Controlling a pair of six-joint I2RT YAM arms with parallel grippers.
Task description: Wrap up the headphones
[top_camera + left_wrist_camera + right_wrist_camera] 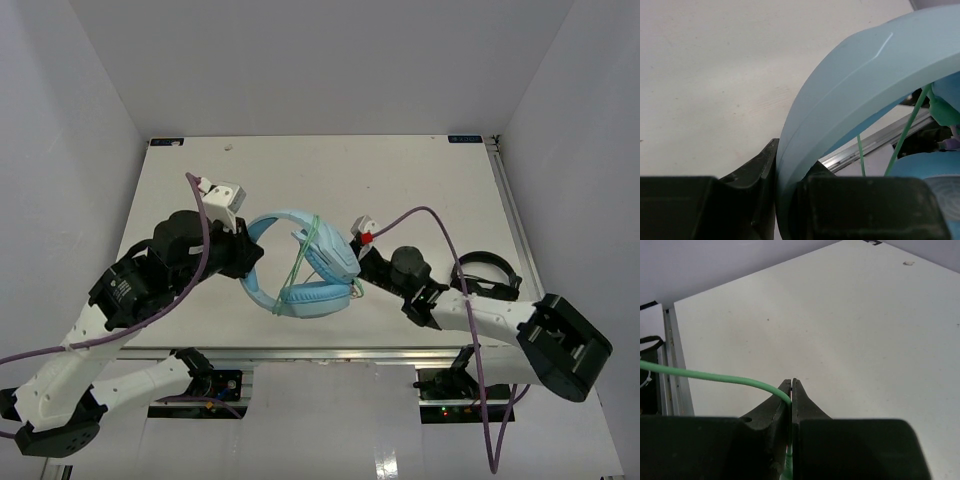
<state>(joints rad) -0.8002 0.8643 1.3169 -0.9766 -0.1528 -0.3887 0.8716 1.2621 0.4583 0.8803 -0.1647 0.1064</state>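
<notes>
The light blue headphones [305, 268] are held well above the table's near middle, with their pale green cable [301, 258] crossing over the earcups. My left gripper [247, 258] is shut on the wide headband [850, 95], which fills the gap between its jaws [787, 185]. An earcup [932, 172] and cable strands [904, 137] show at the right of the left wrist view. My right gripper [358, 258] sits beside the right earcup. In the right wrist view it [791, 390] is shut on the green cable [705, 374], which runs off to the left.
Black headphones [487, 275] lie by the table's right edge, close to my right arm. A metal rail [675, 370] borders the table there. White walls enclose the table on three sides.
</notes>
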